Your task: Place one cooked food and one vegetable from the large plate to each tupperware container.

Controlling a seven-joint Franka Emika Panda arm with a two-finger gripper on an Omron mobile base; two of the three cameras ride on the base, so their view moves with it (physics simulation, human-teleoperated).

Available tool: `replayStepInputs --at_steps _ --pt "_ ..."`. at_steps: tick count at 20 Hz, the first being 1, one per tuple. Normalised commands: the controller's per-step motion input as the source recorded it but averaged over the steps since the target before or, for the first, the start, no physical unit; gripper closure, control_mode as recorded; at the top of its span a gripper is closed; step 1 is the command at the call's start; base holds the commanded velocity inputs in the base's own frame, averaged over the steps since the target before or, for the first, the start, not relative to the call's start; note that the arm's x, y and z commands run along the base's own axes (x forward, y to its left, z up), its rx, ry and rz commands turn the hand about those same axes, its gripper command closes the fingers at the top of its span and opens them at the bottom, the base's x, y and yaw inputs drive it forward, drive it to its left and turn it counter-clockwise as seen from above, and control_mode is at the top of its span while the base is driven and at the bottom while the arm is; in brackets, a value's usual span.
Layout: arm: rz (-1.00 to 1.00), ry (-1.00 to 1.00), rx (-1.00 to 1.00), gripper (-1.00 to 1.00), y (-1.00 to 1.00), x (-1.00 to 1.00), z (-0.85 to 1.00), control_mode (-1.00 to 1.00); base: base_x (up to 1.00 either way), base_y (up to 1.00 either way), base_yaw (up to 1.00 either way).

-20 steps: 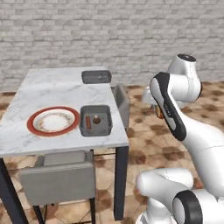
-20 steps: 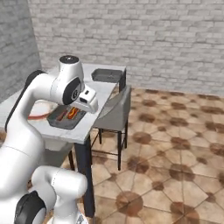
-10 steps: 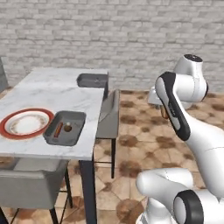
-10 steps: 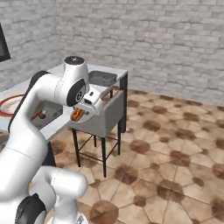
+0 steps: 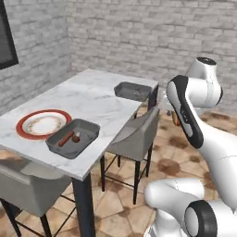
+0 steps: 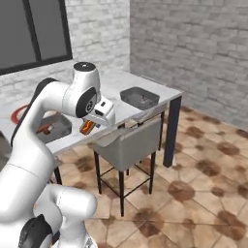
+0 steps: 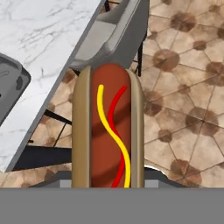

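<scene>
While the gripper [image 6: 88, 127] pinches a hot dog [image 7: 108, 131] lengthwise, it hangs off the table's edge above a grey chair [image 7: 114, 38].
One tupperware container [image 5: 73, 137] beside the large plate [image 5: 44, 124] holds a sausage-like piece and a small brown item; the second container [image 5: 133, 90] sits near the marble table's [image 5: 88, 99] far corner, well apart; brown tiled floor [image 7: 188, 78] lies below.

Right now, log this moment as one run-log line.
gripper: shut on hot dog | position: beside table, above grey chair | near dark grey tray: sausage, small item | far tray: awaiting | red-rimmed plate: bare
</scene>
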Motion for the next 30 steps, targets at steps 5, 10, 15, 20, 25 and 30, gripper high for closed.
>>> replayStepInputs --at_steps 5,10,15,20,25,30 --pt "0.0 0.0 0.0 1.0 0.0 0.0 0.0 1.0 0.33 -0.92 0.63" --pt "0.0 0.0 0.0 1.0 0.0 0.0 0.0 1.0 0.24 -0.95 0.63" --pt "0.0 0.0 0.0 1.0 0.0 0.0 0.0 1.0 0.24 -0.96 0.62" --pt "0.0 0.0 0.0 1.0 0.0 0.0 0.0 1.0 0.08 -1.0 0.49" --pt "0.0 0.0 0.0 1.0 0.0 0.0 0.0 1.0 0.07 -0.99 0.38" --pt "0.0 0.0 0.0 1.0 0.0 0.0 0.0 1.0 0.38 -1.0 0.38"
